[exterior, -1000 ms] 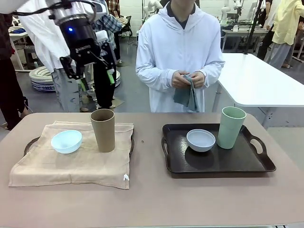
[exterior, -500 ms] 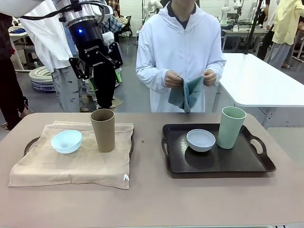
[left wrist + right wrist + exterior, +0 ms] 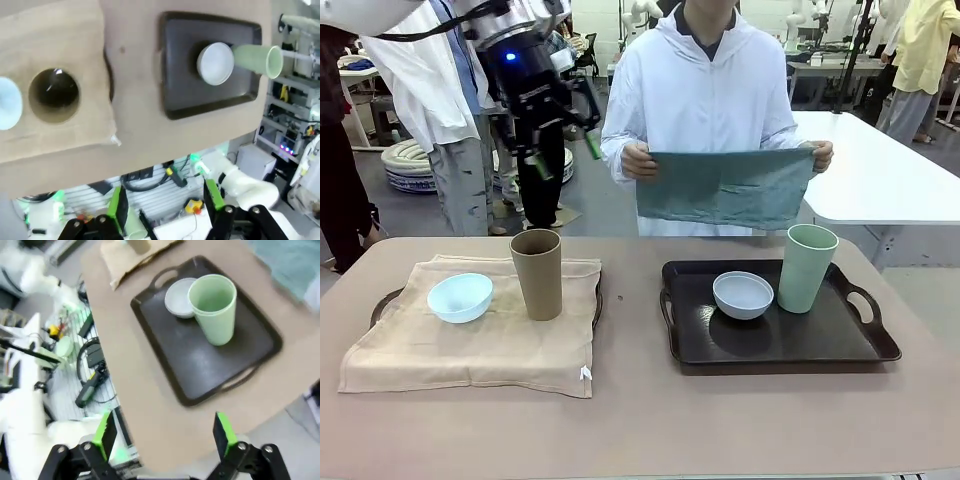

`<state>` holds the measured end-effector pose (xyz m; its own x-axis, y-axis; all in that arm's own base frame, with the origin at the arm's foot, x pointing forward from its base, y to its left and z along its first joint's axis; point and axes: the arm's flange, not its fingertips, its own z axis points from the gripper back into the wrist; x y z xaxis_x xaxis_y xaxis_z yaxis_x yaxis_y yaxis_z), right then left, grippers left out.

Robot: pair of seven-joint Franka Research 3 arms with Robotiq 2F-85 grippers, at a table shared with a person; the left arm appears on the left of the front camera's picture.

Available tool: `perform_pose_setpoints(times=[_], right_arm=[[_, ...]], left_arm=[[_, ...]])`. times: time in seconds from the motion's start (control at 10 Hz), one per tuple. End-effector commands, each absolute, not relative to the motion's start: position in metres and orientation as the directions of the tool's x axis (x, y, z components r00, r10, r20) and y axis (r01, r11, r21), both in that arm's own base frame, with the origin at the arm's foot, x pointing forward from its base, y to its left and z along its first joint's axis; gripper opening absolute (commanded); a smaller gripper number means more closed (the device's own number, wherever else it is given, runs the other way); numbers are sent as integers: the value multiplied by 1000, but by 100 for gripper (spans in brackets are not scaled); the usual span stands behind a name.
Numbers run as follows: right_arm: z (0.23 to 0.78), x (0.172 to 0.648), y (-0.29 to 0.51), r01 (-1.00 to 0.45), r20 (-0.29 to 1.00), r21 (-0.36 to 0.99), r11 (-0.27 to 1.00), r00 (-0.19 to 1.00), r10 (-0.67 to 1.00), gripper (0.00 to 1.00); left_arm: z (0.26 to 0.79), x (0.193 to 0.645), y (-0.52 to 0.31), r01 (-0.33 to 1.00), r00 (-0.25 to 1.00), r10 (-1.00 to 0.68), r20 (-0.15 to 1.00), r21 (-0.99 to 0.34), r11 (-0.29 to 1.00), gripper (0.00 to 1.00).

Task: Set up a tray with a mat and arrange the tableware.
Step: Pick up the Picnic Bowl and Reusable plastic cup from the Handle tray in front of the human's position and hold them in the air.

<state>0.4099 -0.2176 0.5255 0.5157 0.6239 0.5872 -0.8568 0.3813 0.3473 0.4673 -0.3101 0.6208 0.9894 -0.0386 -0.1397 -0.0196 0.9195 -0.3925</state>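
Tall tan-brown cup (image 3: 537, 272), matte, handleless

Left arm (image 3: 525, 80): white shell, black cable (image 3: 410, 36) along it, black wrist with a lit blue lamp (image 3: 510, 57); left gripper (image 3: 563, 152) and right gripper (image 3: 164, 434) both black, pinned linkage fingers (image 3: 102, 442), bright green pads (image 3: 223, 434).

The table (image 3: 630, 420) is bare along its near edge and in the strip between the beige mat (image 3: 470, 355) and the dark tray (image 3: 780, 350). The near half of each is free too. Farther back stand the tall tan brown cup (image 3: 537, 273) and pale green cup (image 3: 807, 268), with the low pale blue bowl (image 3: 460, 297) and greyish white bowl (image 3: 743, 295) beside them. A teal cloth (image 3: 725, 187), held spread out, closes the far side behind the dark tray.
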Motion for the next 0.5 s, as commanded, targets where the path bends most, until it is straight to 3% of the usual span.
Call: perform_pose_setpoints(times=[0.0,0.4], right_arm=[[504,456,-252,-933,672,258,251,360,647,100],[471,489,-233,-985,690,145,94,169,704,100]], left_arm=[[619,483,-376,12,993,-45,-109,-289,957,81],[582,514,-477,59,984,-81,-157,-141,988,81]])
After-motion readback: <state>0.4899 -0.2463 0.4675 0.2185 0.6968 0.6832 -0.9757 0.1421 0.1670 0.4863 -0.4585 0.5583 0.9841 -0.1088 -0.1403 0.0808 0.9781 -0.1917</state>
